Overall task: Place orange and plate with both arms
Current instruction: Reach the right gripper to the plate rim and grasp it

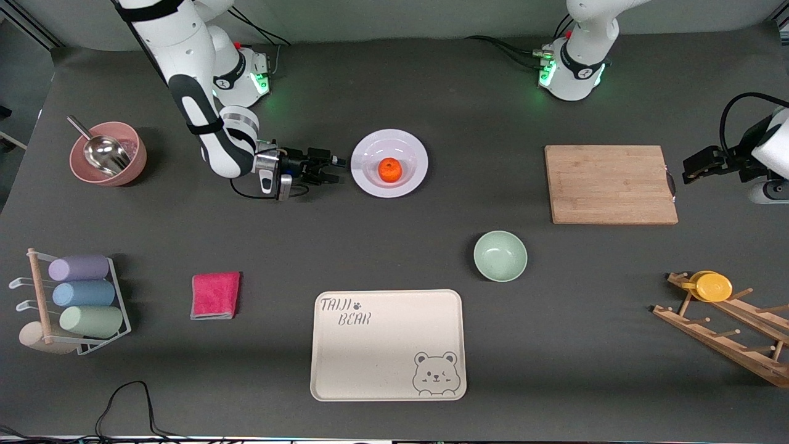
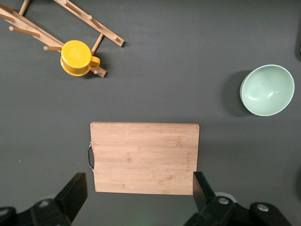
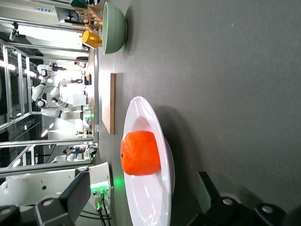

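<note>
Orange (image 1: 389, 169) sits in the plate's (image 1: 389, 163) centre, mid-table, closer to the robots' edge than to the camera's edge. So the fruit part looks done; you're on the plate step now.

Right gripper (image 1: 330, 169) is low, just beside the plate rim on the right arm's end, fingers parted wide, holding nothing. Right wrist view backs this: plate (image 3: 150, 160) edge-on between the two fingers (image 3: 75, 197), orange (image 3: 140, 153) resting in the dish. Judgement: you're lined up to pinch the rim. Next move calls for easing forward until the rim sits between the fingers, then closing. Keep the plate level when you lift it, or the orange rolls off.

Left gripper (image 1: 699, 166) hangs at the table's left-arm edge, past the end of the board (image 1: 610, 184); that arm waits. In the left wrist view its fingers (image 2: 73, 193) stand far apart, empty, over the board (image 2: 145, 157), with bowl (image 2: 267, 89) and yellow cup (image 2: 77, 57) also in shot.

Hard to tell:
- where the plate should go; nothing marks a target, the tray (image 1: 387, 345) near the camera's edge is only a guess.
- whether the right fingers touch the rim yet; looks apart, can't confirm.
- left arm is mostly cut off at the frame edge in the front view.
- lower right finger is only partly in the wrist shot.
</note>
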Motion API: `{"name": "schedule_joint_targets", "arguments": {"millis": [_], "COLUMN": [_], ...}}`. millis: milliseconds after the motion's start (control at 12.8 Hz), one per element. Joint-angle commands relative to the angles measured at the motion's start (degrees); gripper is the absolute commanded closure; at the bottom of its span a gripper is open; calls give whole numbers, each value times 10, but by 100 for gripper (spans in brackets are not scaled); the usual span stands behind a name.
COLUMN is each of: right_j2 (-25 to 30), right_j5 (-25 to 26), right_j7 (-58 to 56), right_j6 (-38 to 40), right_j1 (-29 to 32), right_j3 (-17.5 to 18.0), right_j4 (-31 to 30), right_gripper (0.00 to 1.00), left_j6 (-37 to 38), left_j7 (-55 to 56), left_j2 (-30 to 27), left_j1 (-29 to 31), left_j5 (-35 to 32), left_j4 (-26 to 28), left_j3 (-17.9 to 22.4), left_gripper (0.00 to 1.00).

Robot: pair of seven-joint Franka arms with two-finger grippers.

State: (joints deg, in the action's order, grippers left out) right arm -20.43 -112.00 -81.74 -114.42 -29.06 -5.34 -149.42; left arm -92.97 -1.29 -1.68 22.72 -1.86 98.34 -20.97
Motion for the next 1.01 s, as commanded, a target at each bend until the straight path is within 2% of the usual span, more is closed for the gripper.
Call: {"name": "schedule_joint_targets", "arguments": {"millis": [0,78,156,311,545,700,934], "right_j2": [-19,-22,-23,-33,-43,-51,-58], "right_j5": [-17,-17,-16,-16,-16,-16,-17], "right_j7": [-32,-32,-32,-32,-42,-48,-49], "right_j6": [29,37,39,39,39,39,45], "right_j1": [1,1,1,1,1,1,1], "right_j3": [-1,-1,-1,-1,-1,-1,0], "right_j4": [-8,-9,-14,-14,-14,-13,-12], "right_gripper": [7,16,31,44,50,57,60], "left_j6": [-8,-6,-5,-8,-13,-14,-14], "left_j7": [-14,-14,-14,-14,-14,-14,-14], "left_j2": [-19,-21,-26,-27,-25,-24,-25], "left_j1": [3,4,4,3,3,3,3], "left_j5": [10,11,19,23,22,22,22], "left_j4": [20,21,23,23,25,26,26], "left_j3": [13,13,14,17,17,17,17], "left_gripper": [0,0,0,0,0,0,0]}}
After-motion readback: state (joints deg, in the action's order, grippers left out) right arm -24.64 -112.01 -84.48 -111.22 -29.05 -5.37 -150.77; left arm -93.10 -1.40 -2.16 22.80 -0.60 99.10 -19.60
